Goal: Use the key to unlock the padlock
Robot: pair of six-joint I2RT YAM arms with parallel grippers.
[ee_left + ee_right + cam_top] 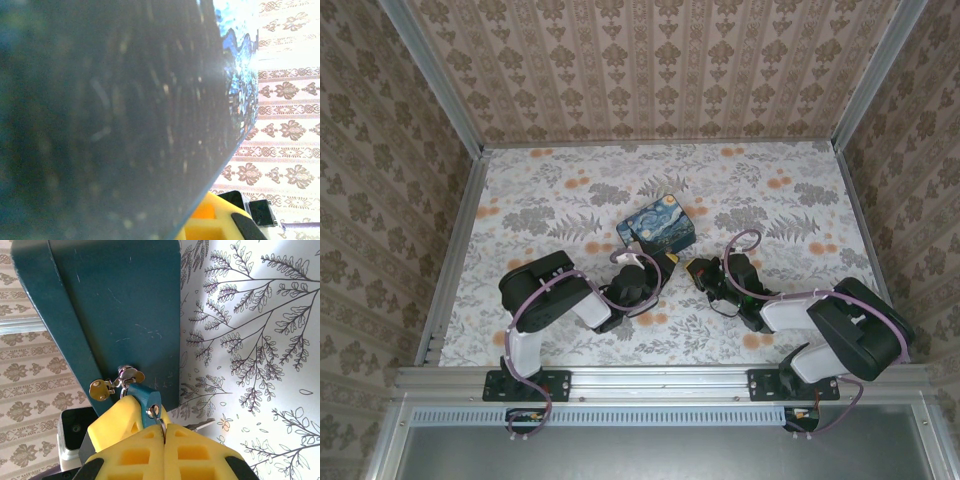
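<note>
The small blue padlock [144, 399] hangs from the metal hasp [127, 375] on the teal front of the box [125, 305]. The key [160, 421] sits in its keyhole, and my right gripper [165, 428] is shut on the key's head. One yellow finger [112, 422] of my left gripper presses against the padlock's left side; its other finger is hidden. From above, the left gripper [658, 266] and right gripper [696, 270] meet at the front of the box [657, 225]. The left wrist view is mostly the blurred box wall [110, 120], with a yellow finger [210, 222] below.
A brass tab [100, 389] dangles from the hasp. A silver metal piece [200, 424] pokes out behind my right finger. The floral table [790, 200] stretches around the box, enclosed by wallpapered walls [650, 60] on three sides.
</note>
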